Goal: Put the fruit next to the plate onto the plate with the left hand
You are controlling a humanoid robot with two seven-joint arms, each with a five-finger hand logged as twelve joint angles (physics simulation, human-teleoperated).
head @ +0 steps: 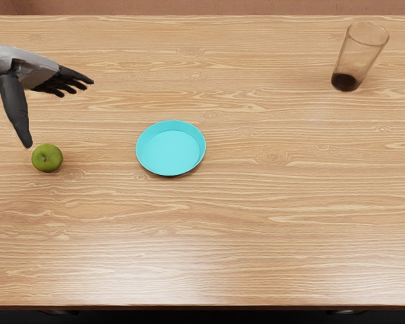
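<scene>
A green apple (46, 158) lies on the wooden table, left of a turquoise plate (171, 148) that holds nothing. My left hand (44, 91) hovers above and just behind the apple, coming in from the left edge. Its fingers are spread and hold nothing; the thumb points down toward the apple without touching it. The right arm is out of view.
A clear drinking glass (356, 56) with a dark bottom stands at the far right of the table. The table's back edge runs along the top of the view, the front edge along the bottom.
</scene>
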